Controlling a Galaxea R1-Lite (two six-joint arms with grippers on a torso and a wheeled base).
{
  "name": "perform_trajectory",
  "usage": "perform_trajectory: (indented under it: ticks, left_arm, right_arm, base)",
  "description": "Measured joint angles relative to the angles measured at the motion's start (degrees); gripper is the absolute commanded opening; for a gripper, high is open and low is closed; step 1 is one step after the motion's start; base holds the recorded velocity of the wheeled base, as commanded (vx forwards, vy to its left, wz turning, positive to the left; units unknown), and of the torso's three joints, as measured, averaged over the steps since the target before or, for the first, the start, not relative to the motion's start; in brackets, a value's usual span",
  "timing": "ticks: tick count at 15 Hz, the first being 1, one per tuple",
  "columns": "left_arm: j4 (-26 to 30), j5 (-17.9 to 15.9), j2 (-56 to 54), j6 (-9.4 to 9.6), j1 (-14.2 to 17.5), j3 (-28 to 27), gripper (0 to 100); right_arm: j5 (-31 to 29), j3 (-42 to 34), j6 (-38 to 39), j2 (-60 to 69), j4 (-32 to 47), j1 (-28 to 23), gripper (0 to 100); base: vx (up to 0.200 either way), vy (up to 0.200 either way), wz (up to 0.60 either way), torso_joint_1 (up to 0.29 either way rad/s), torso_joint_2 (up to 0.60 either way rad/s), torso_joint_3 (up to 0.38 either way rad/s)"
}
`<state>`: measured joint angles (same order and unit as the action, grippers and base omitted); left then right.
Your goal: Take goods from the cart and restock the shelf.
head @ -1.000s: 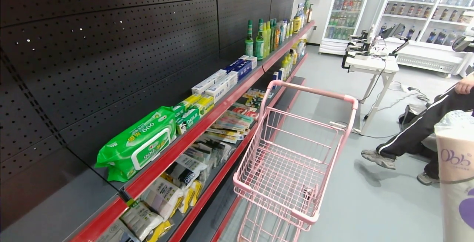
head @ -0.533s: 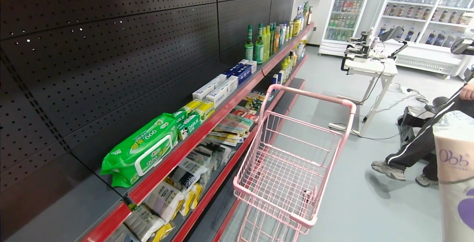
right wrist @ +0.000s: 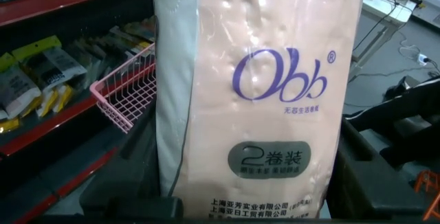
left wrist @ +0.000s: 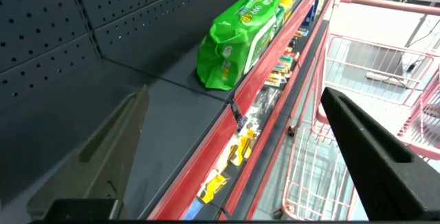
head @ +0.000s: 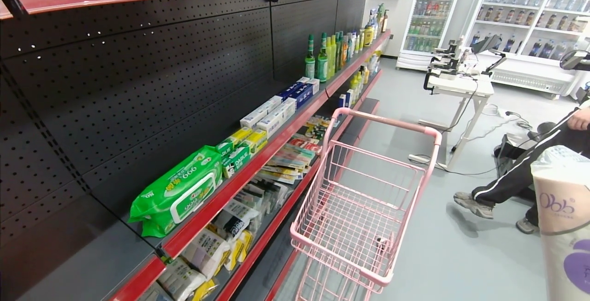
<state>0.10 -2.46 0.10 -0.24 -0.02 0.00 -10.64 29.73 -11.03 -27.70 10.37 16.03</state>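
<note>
Saw only part of the pack of paper rolls (head: 562, 218) in the head view, cut off by the right and lower edges. Could not see its bottom end in the right wrist view either, nor make out the fingertips of the right gripper (right wrist: 247, 183) behind the wrapper. Found the pack upright, clamped between that gripper's dark fingers, off to the right of the pink cart (head: 339, 252) and well apart from the shelf (head: 239, 183). Found the left gripper (left wrist: 234, 114) spread wide near the shelf's red front edge, by a bare dark board, with a green pack of wipes (left wrist: 240, 35) farther along. Noted toothpaste boxes (head: 269, 114) and bottles (head: 322, 54) beyond it, and small packets (head: 207, 250) on the board below. Noted a grey floor (head: 438, 255), a white counter (head: 461, 86) with equipment, and glass-door fridges (head: 428, 10) at the back.
</note>
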Motion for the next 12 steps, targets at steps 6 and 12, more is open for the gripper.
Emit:
perform_trajectory:
  ticks: [6,12]
  left_arm:
    - [0.00,0.01,0.00,0.00,0.02,0.00,100]
    - [0.00,0.00,0.00,0.00,0.02,0.00,100]
  right_arm:
    - [0.05,-0.02,-0.02,-0.39,0.00,0.01,0]
    - [-0.11,-0.02,-0.13,-1.11,-0.06,-0.05,0]
  base:
    - [0.000,0.000,0.00,0.079,-0.16,-0.086]
    - [0.000,0.000,0.00,0.076,-0.15,-0.079]
